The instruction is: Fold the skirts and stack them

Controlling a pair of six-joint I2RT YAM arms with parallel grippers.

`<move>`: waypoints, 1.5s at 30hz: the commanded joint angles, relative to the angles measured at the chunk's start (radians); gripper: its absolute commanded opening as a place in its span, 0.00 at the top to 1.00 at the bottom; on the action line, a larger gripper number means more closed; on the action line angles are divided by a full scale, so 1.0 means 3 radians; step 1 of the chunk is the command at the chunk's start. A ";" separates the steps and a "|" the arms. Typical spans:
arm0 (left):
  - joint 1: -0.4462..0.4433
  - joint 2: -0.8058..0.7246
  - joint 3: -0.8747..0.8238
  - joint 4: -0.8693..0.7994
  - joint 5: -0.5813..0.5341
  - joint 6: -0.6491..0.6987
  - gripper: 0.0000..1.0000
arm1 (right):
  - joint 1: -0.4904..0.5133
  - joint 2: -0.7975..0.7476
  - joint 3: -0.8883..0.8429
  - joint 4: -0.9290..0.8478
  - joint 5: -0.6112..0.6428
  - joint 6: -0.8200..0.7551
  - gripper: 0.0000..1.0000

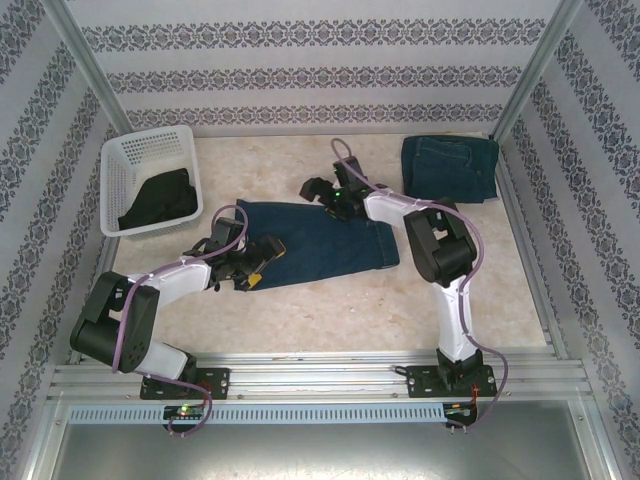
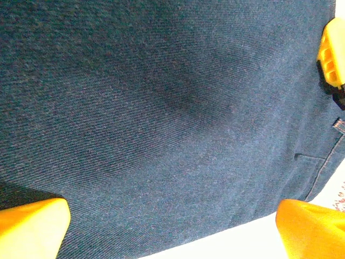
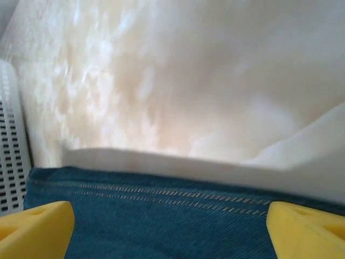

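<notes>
A dark teal-blue denim skirt (image 1: 325, 242) lies spread flat mid-table. My left gripper (image 1: 257, 263) hovers over its left end, open; in the left wrist view the yellow fingertips (image 2: 38, 226) stand wide apart above plain denim (image 2: 161, 118), with nothing between them. My right gripper (image 1: 322, 190) sits at the skirt's far edge, also open, with its fingers (image 3: 38, 229) spread over the stitched hem (image 3: 161, 194). A second blue denim skirt (image 1: 450, 168) lies folded at the back right. The black skirt (image 1: 158, 200) is bunched in the basket. The light grey-lavender skirt is out of view.
The white mesh basket (image 1: 150, 140) stands at the back left, and its wall (image 3: 11, 162) shows at the left of the right wrist view. Patterned walls and metal posts enclose the table. Bare tabletop (image 1: 330, 310) lies in front of the spread skirt.
</notes>
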 commanded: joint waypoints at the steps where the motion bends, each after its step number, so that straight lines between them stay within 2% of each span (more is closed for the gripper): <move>1: 0.0051 0.0146 -0.0201 -0.0308 -0.0108 -0.0005 0.00 | -0.0322 -0.0114 -0.0065 -0.0197 0.0043 -0.0400 0.05; 5: 0.0049 0.0119 -0.0056 -0.0408 -0.0028 0.0043 0.00 | -0.0521 -0.0471 -0.0051 -0.0377 -0.0245 -0.0730 0.05; 8: 0.0051 0.0054 0.0197 -0.0551 0.0146 0.0100 0.00 | -0.0602 -0.0884 -0.0170 -0.0895 -0.0162 -0.1067 0.03; 11: 0.0049 -0.0049 0.0486 -0.0669 0.0275 0.0201 0.00 | -0.0714 -0.1327 -0.0540 -0.1291 -0.0101 -0.1393 0.02; 14: 0.0055 -0.0048 0.0809 -0.0897 0.0238 0.0389 0.00 | -0.0890 -0.1700 -0.1000 -0.1468 -0.0126 -0.1706 0.03; 17: 0.0110 0.0087 0.1069 -0.1192 0.0002 0.0675 0.00 | -0.1076 -0.1870 -0.1276 -0.1579 -0.0405 -0.1908 0.05; 21: 0.0261 0.0423 0.1281 -0.1326 -0.0206 0.0962 0.00 | -0.1145 -0.1792 -0.1333 -0.1793 -0.0470 -0.2101 0.08; 26: 0.0303 0.0769 0.1441 -0.1404 -0.0376 0.1158 0.00 | -0.1148 -0.1541 -0.1278 -0.1829 -0.0460 -0.2096 0.11; 32: 0.0328 0.1029 0.1353 -0.1452 -0.0546 0.1220 0.00 | -0.1154 -0.1236 -0.1222 -0.1824 -0.0799 -0.2026 0.13; 37: 0.0357 0.1031 0.1156 -0.1320 -0.0516 0.1155 0.00 | -0.1158 -0.1015 -0.1252 -0.1810 -0.1117 -0.1986 0.14; 40: 0.0357 0.1030 0.1092 -0.1261 -0.0459 0.1119 0.00 | -0.1153 -0.0887 -0.1318 -0.1649 -0.1353 -0.1788 0.16; 43: 0.0356 0.1047 0.1025 -0.1197 -0.0409 0.1077 0.00 | -0.1120 -0.0833 -0.1440 -0.1208 -0.1783 -0.1431 0.20; 45: 0.0355 0.1061 0.0988 -0.1170 -0.0375 0.1058 0.00 | -0.1043 -0.0813 -0.1450 -0.0974 -0.1890 -0.1278 0.22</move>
